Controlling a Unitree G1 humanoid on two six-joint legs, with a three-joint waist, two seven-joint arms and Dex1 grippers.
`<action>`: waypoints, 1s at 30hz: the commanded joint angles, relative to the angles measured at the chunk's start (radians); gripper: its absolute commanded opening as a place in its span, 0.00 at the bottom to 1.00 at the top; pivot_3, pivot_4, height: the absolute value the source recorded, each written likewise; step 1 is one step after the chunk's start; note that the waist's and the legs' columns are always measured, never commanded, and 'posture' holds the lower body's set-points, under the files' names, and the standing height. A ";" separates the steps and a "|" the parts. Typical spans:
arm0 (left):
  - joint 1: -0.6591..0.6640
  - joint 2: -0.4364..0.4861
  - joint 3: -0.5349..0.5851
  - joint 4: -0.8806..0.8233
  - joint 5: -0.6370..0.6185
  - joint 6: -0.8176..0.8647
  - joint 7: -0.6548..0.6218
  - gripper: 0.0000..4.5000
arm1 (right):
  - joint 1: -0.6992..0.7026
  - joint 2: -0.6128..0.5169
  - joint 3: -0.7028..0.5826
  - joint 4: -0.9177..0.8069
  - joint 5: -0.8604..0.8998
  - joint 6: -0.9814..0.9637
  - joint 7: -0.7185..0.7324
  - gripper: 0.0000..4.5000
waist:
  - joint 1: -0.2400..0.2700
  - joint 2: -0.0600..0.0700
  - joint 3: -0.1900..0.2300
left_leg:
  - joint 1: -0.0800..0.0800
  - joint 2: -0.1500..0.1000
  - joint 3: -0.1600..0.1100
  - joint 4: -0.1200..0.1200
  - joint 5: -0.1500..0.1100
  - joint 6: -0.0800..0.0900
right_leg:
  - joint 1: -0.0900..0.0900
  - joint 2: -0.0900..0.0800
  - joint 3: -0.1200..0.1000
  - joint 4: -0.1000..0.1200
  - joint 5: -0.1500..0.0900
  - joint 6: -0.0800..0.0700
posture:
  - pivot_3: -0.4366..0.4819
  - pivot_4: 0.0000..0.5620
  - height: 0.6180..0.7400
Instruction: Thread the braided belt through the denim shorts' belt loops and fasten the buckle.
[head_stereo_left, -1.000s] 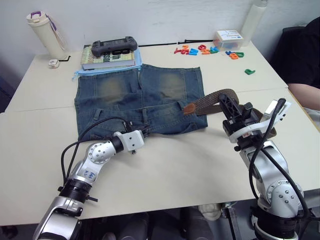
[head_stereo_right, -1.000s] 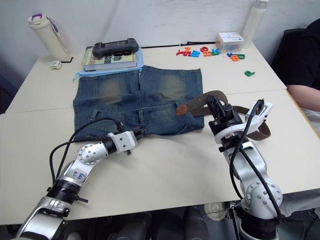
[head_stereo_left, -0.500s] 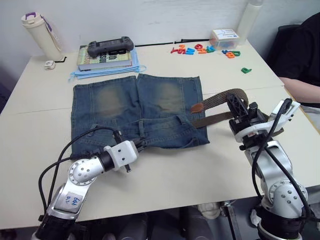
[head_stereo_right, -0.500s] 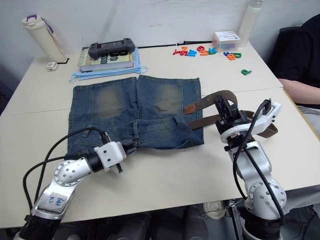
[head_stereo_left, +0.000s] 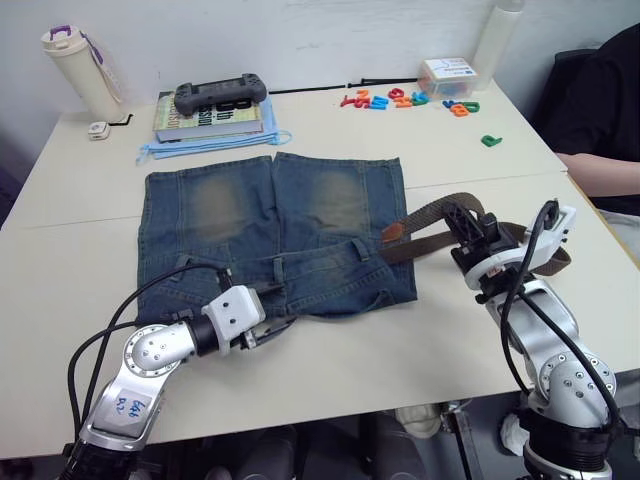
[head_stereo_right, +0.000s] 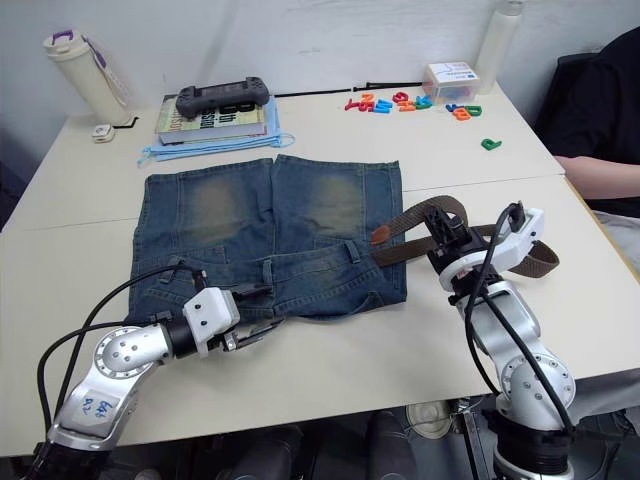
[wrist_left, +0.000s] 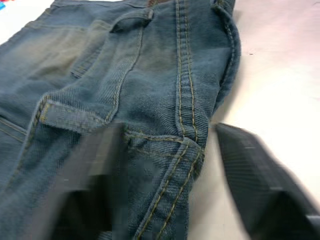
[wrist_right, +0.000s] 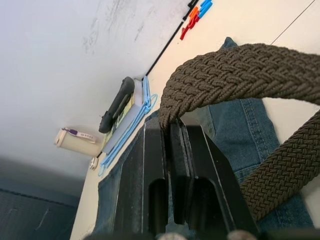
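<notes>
The denim shorts (head_stereo_left: 270, 225) lie flat mid-table, waistband toward me, with belt loops (head_stereo_left: 277, 270) along it. My left gripper (wrist_left: 170, 190) is open at the waistband's near edge, and a fold of denim lies between its spread fingers (wrist_left: 255, 170). The braided belt (wrist_right: 235, 65) arches up beside the shorts' right edge, its tan tip (head_stereo_left: 392, 233) resting on the waistband corner. My right gripper (head_stereo_left: 468, 222) is shut on the belt's raised loop. The buckle is hidden behind my right arm.
At the far side stand a book with a game controller (head_stereo_left: 212, 98), a lidded bottle (head_stereo_left: 72, 70), coloured plastic letters (head_stereo_left: 400, 98) and a white box (head_stereo_left: 448, 78). A green piece (head_stereo_left: 489, 141) lies alone. A person (head_stereo_left: 600, 110) sits at the right edge.
My left gripper has opened and let go of the waistband edge. The right gripper has lowered the belt a little. The camera has shifted.
</notes>
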 joint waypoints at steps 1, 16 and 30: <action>0.009 0.021 0.122 -0.079 -0.189 0.077 -0.052 0.97 | -0.032 -0.026 -0.007 0.006 0.023 0.035 0.032 0.00 | 0.001 0.000 0.000 | 0.000 0.001 0.000 0.000 0.000 0.000 | 0.000 0.000 0.000 0.000 0.000 0.000 | 0.48 0.27 0.78; -0.036 0.061 0.318 -0.195 -0.675 0.440 0.004 0.97 | -0.140 -0.074 -0.015 0.234 0.008 0.175 0.167 0.00 | -0.001 0.000 0.000 | 0.000 0.000 0.000 0.001 0.000 0.000 | 0.000 0.000 0.000 0.000 0.000 -0.001 | 0.48 0.27 0.78; 0.027 0.063 0.300 -0.109 -0.552 0.301 -0.073 0.97 | -0.227 -0.047 0.026 0.418 -0.071 0.274 0.284 0.00 | 0.001 0.000 0.000 | 0.000 0.000 0.000 0.001 0.000 0.000 | 0.000 0.000 0.000 0.000 0.000 -0.001 | 0.48 0.27 0.78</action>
